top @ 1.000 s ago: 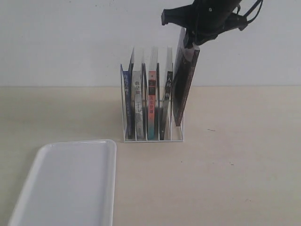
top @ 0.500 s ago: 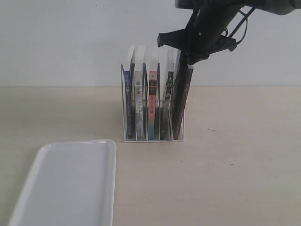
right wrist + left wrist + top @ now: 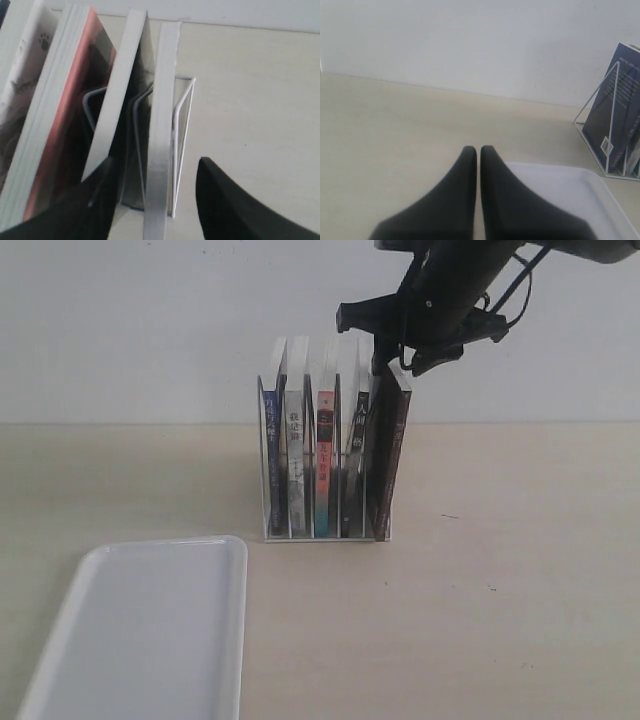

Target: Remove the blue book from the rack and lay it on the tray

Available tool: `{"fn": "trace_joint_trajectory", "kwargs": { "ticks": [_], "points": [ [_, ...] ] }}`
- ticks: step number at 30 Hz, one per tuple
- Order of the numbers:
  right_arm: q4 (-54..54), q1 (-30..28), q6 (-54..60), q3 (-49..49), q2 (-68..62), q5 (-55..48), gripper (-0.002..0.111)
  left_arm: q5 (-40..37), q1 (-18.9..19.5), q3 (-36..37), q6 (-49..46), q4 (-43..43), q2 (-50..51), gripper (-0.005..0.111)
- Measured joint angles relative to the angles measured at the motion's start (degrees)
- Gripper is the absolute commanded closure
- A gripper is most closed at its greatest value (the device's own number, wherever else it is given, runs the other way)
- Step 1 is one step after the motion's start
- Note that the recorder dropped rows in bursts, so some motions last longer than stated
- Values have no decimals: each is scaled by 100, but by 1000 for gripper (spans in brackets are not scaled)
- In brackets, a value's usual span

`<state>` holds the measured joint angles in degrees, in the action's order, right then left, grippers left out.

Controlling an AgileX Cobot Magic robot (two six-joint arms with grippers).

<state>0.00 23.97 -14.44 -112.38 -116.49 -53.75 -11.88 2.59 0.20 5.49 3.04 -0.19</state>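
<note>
The blue book stands in the leftmost slot of the white wire rack; its blue cover also shows in the left wrist view, behind the rack's end wire. My right gripper hovers open over the rack's right end. It straddles the top of a dark-covered book in the rightmost slot, whose page edge stands between the spread fingers without touching them. The white tray lies at the front left. My left gripper is shut with nothing in it, with the tray ahead of it.
Three more books fill the middle slots: a grey-spined one, a red-and-teal-spined one and a black one. A pale wall stands behind the rack. The left arm is out of the exterior view.
My right gripper has lowered the dark-covered book from a raised tilt into the rightmost slot and opened off it. The book now stands upright in the rack.
</note>
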Motion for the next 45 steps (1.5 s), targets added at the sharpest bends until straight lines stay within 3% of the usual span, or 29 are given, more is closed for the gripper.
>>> {"fn": "trace_joint_trajectory", "kwargs": {
  "ticks": [8,14,18,23,28,38,45],
  "points": [
    [-33,128,-15,-55,994,-128,61,0,0,0,0,0,0,103],
    [-179,842,94,-624,1101,-392,61,0,0,0,0,0,0,103],
    [-947,1246,-300,-801,780,-491,61,0,0,0,0,0,0,103],
    [-1661,1264,-841,-814,72,-637,61,0,0,0,0,0,0,103],
    [-1351,1264,-930,-814,-401,-114,61,0,0,0,0,0,0,103],
    [-1749,1264,-1224,-814,-533,13,61,0,0,0,0,0,0,103],
    [-1790,1264,-1262,-814,-708,61,81,0,0,0,0,0,0,103]
  ]
}}
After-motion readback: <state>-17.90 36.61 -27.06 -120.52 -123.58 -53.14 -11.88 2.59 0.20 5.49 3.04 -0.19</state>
